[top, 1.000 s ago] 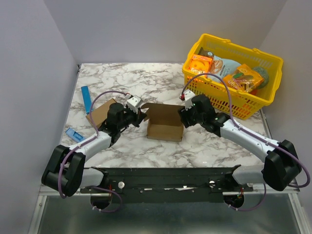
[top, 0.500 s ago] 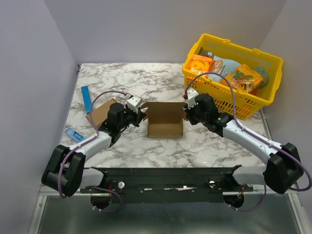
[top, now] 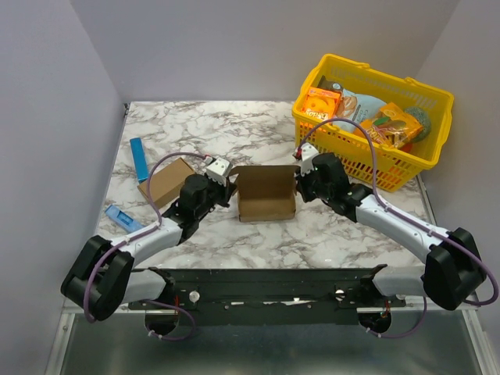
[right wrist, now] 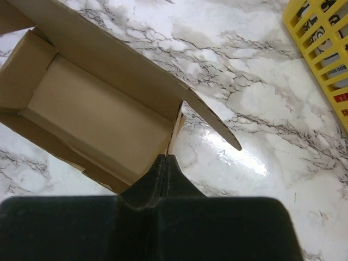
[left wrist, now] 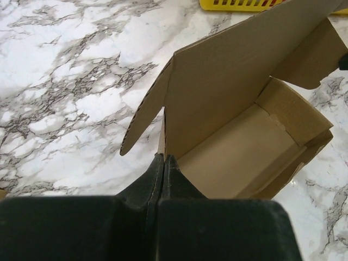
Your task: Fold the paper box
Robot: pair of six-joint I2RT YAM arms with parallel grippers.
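Note:
The paper box [top: 266, 195] lies open-topped on the marble table [top: 234, 133], plain brown with its lid panel standing along the far side. My left gripper [top: 232, 188] is at its left end. In the left wrist view the left gripper [left wrist: 163, 159] is shut on the thin edge of the end wall of the paper box [left wrist: 234, 109], beside a small side flap [left wrist: 142, 117]. My right gripper [top: 296, 184] is at the right end. In the right wrist view the right gripper [right wrist: 165, 157] is shut on the opposite end wall of the paper box [right wrist: 98, 119].
A second small brown carton [top: 166, 180] lies left of the left arm, with a blue strip [top: 138, 158] behind it and a blue packet [top: 121, 216] nearer the front. A yellow basket [top: 426, 98] holding orange snack boxes [top: 320, 103] stands at the back right, close behind the right arm.
My right gripper has closed from open onto the box's right end wall. The box has turned square to the table edge, and my left arm has shifted only slightly.

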